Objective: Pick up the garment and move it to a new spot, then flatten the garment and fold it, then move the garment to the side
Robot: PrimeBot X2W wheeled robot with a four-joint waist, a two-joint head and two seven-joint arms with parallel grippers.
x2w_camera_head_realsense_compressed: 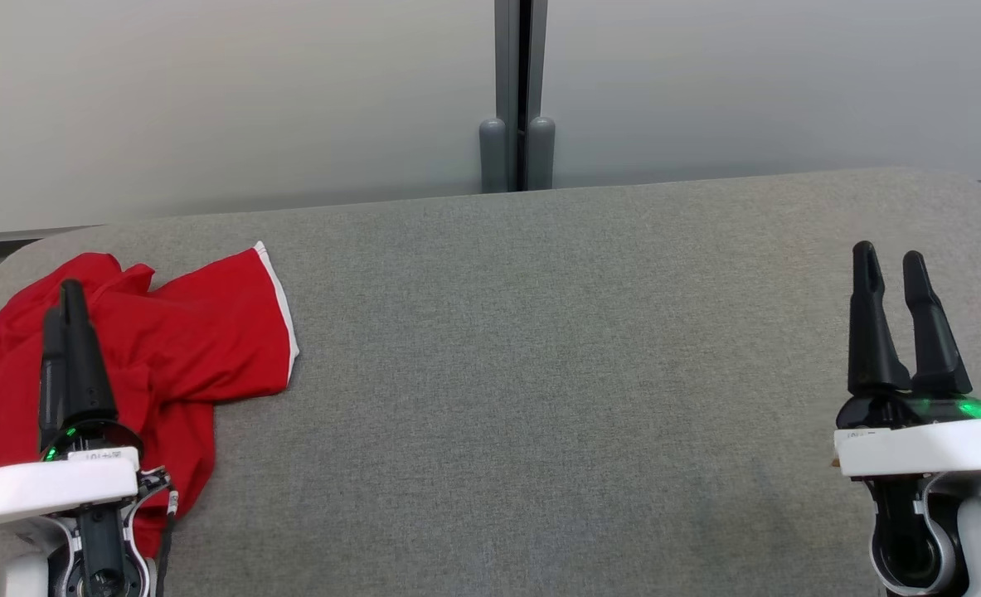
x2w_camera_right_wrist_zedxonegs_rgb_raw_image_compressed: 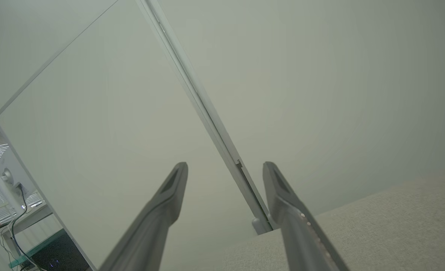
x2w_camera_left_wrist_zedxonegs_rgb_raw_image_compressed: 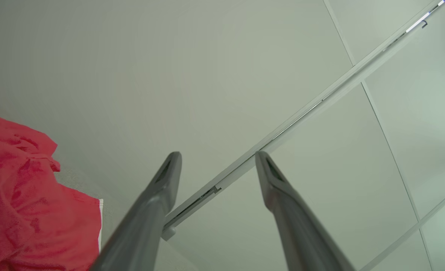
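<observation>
At the lower left of the head view, left gripper point(x2w_camera_head_realsense_compressed: 65, 290), seen edge-on, dark fingers pointing up the view. Through its own wrist camera, the same left gripper point(x2w_camera_left_wrist_zedxonegs_rgb_raw_image_compressed: 217, 156) spread wide, grasping nothing, only pale wall between the fingers. At the lower right, right gripper point(x2w_camera_head_realsense_compressed: 888, 253), likewise parted and empty, hanging over bare cloth well apart from the left one; fingers just as wide in its wrist view point(x2w_camera_right_wrist_zedxonegs_rgb_raw_image_compressed: 226, 165). Beneath and around the left fingers, red garment point(x2w_camera_head_realsense_compressed: 200, 332) with white trim, crumpled in a heap at the table's left end, one white-edged sleeve reaching toward the middle; fingers well above the cloth, not touching it. Under it all, grey fabric-covered table point(x2w_camera_head_realsense_compressed: 540, 373) with rounded far corners. Beyond the far edge, pale wall panels point(x2w_camera_head_realsense_compressed: 208, 99) split by a grey post point(x2w_camera_head_realsense_compressed: 517, 83).
</observation>
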